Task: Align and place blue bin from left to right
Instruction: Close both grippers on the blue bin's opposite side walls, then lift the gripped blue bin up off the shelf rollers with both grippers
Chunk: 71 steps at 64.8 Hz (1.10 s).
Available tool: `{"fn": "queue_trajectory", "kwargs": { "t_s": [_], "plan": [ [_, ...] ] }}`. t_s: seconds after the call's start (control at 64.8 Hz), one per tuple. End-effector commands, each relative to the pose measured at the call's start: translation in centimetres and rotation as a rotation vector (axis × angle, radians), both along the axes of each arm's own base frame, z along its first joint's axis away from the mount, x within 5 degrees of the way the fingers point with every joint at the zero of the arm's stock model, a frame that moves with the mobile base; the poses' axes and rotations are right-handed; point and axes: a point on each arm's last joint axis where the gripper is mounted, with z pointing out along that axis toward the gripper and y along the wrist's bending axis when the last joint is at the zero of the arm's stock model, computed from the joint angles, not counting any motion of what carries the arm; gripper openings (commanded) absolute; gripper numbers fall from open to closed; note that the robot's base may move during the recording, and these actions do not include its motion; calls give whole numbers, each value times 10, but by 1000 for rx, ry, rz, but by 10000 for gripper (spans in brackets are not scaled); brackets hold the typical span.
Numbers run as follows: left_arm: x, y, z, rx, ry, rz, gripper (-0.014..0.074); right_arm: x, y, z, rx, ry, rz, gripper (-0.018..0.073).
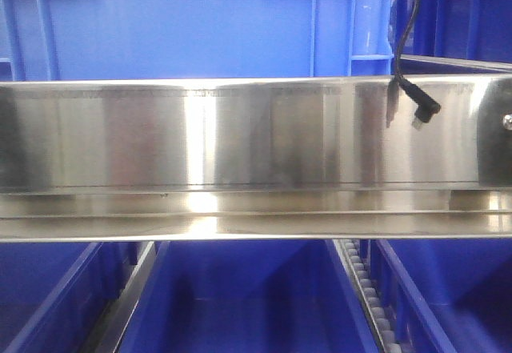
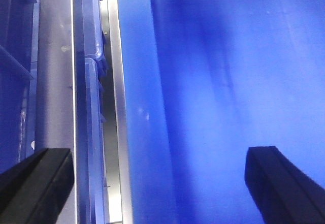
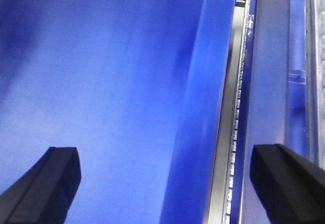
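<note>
The blue bin is seen on the upper level, directly behind the steel beam, and its ribbed wall fills the top of the front view. A black cable with an angled plug is hung in front of the beam at the right. Below the beam, darker crates are set side by side in lanes, parted by a roller track.

The left gripper is held wide. A blue side wall is framed between its fingers, and a metal rail runs just beside that wall. The right gripper is likewise spread wide, over a second wall next to a roller strip. Nothing is clasped by either. Whether these walls belong to the task's bin cannot be told.
</note>
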Motion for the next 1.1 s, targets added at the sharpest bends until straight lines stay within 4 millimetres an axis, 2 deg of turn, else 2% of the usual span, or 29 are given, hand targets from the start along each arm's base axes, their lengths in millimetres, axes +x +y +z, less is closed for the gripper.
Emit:
{"fn": "queue_trajectory", "kwargs": {
  "t_s": [0.0, 0.062, 0.139, 0.216, 0.247, 0.278, 0.309, 0.417, 0.818, 0.972, 1.08],
  "plan": [
    [-1, 1, 3, -1, -14, -1, 563, -1, 0, 7, -5, -36, 6, 466],
    [-1, 1, 3, 2, -15, 0, 517, -1, 1, 7, -5, -36, 8, 364],
    [0, 3, 3, 16, -18, 4, 392, -1, 2, 7, -5, -36, 10, 192],
    [0, 3, 3, 23, -19, 5, 215, -1, 2, 7, -5, -36, 10, -6],
    [0, 3, 3, 23, -19, 5, 115, -1, 2, 7, -5, -36, 10, -81],
    [0, 3, 3, 23, -19, 5, 32, -1, 2, 7, -5, -36, 10, -110],
    [0, 3, 3, 23, -19, 5, -41, -1, 2, 7, -5, -36, 10, -88],
    [0, 3, 3, 23, -19, 5, 12, -1, 2, 7, -5, -36, 10, -71],
    [0, 3, 5, 7, -23, 27, -10, -2, 1, 7, -14, -40, 8, -71],
    [-2, 4, 16, -9, -59, 39, -16, -8, -4, 18, -31, -72, -1, -71],
    [-3, 3, 31, -24, -111, 44, -16, -16, -8, 32, -41, -108, -9, -71]
  ]
}}
